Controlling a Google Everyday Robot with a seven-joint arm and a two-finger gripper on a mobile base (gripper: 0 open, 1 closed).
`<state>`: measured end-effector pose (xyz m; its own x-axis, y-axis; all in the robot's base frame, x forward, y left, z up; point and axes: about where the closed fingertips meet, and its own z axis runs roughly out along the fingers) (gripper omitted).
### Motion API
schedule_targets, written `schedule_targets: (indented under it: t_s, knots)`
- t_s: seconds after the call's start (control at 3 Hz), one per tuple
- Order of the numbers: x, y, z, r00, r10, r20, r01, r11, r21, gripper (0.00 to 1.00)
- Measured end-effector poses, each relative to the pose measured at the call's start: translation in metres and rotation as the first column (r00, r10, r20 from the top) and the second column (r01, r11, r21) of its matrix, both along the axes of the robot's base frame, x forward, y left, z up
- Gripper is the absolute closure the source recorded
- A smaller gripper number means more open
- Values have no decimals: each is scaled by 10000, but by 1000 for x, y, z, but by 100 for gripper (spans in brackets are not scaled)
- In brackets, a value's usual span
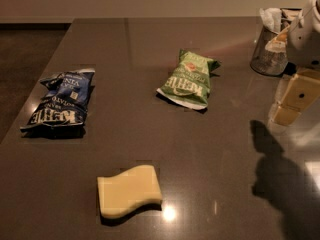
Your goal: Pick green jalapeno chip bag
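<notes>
The green jalapeno chip bag (189, 79) lies flat on the dark table (215, 149), a little right of centre toward the back, with white "KETTLE" lettering and a reddish-orange patch. My gripper (292, 101) hangs at the right edge of the view, above the table and well to the right of the bag, apart from it. Its pale yellow fingers (286, 115) point down and to the left. It casts a dark shadow on the table below.
A dark blue Kettle bag (61, 104) lies at the left. A pale yellow sponge (129, 190) lies near the front. A mesh cup (270, 51) with paper packets stands at the back right. The table's left edge runs past the blue bag.
</notes>
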<state>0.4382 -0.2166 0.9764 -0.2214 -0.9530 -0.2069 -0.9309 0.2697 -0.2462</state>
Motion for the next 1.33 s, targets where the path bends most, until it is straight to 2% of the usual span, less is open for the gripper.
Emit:
schedule_targets:
  t_s: [0.33,0.67,1.0,1.33]
  knots:
    - [0,0,0,10000,5,20,-5,10000,-2,0]
    - [20,0,-4,9993,372,-67,-373,9992,-134,0]
    - [52,1,-14,9960,841,-298,-853,9955,-418,0]
    - [90,7,-23,9877,1531,-315,-1551,9848,-776,0]
